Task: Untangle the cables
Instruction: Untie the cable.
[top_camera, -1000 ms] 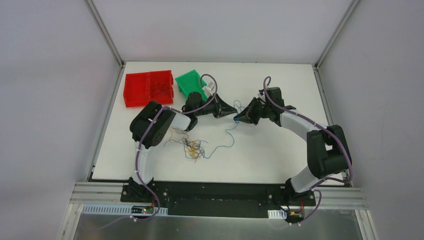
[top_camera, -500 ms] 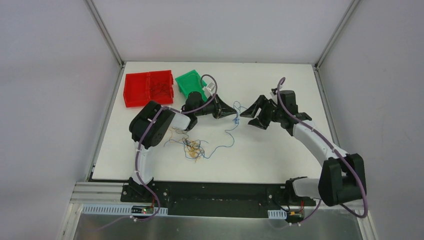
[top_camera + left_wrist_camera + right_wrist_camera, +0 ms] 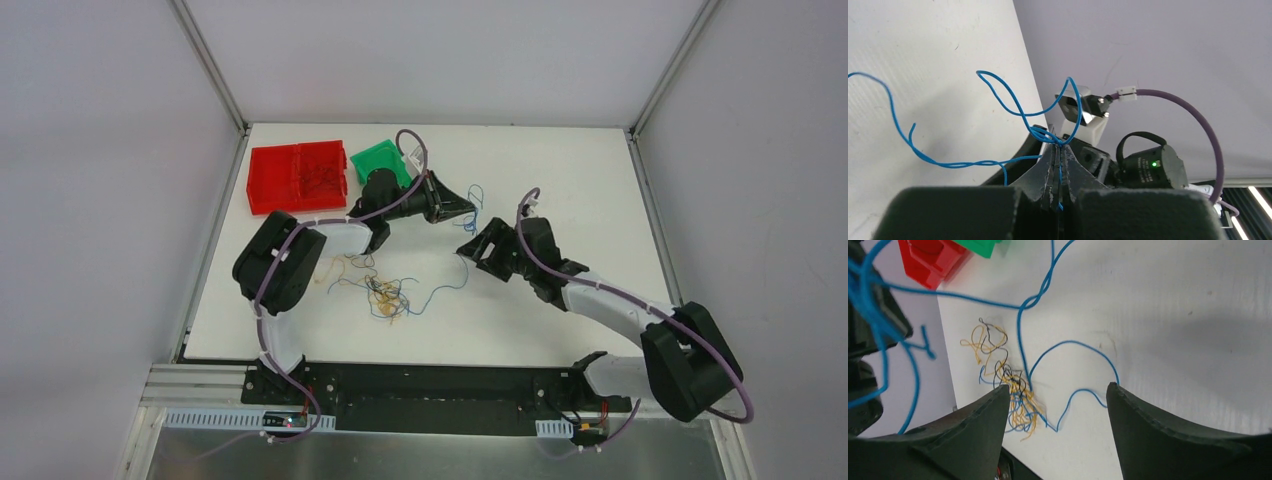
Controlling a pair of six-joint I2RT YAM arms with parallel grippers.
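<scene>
Left gripper (image 3: 1059,156) clamped fully shut on 1 blue cable (image 3: 1047,135); right gripper (image 3: 1058,390) spread wide, holding nothing, near the tangled clump of cables (image 3: 1017,390) on the white table (image 3: 570,175).

Red tray (image 3: 270,182), green bin (image 3: 375,160) beside it — white table (image 3: 585,180)

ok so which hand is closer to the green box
Left. The left hand is just right of the green box, shut on a blue cable; the right hand is open, farther right and nearer the bases.
</scene>
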